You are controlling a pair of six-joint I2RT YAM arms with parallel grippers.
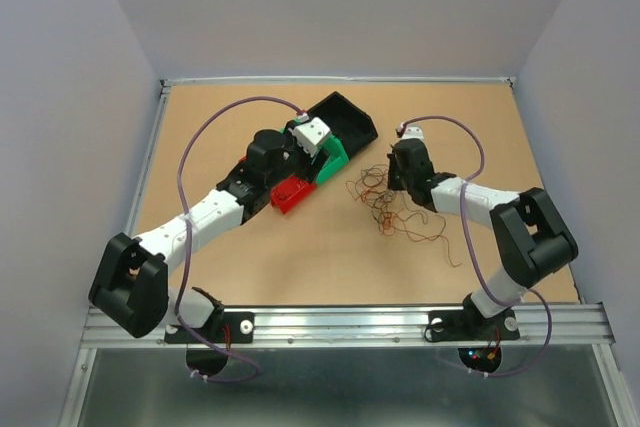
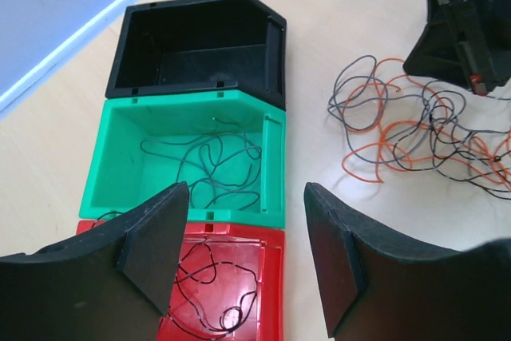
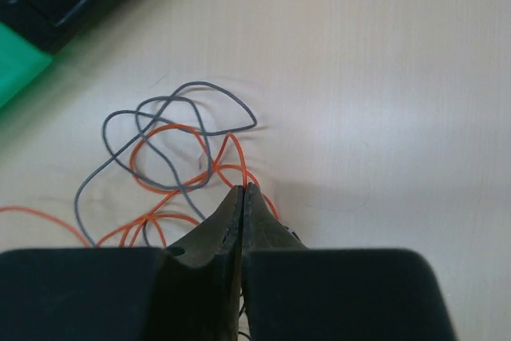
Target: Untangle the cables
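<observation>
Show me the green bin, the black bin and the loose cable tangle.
green bin [image 2: 104, 157]: left wrist view, left wall.
black bin [image 2: 275, 61]: left wrist view, right wall.
cable tangle [image 2: 423, 129]: left wrist view, middle of the knot.

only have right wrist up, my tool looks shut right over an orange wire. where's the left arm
Observer: The left tool is open and hangs above the green bin and the red bin, beside the tangle.
Operator: anything in those bins
Observer: A thin dark cable lies coiled in the green bin, and a black cable lies in the red bin.
Operator: how big is the tangle outside my frame
Observer: The cables spread well past your view, with orange and dark strands trailing from the right tool toward the near side.
</observation>
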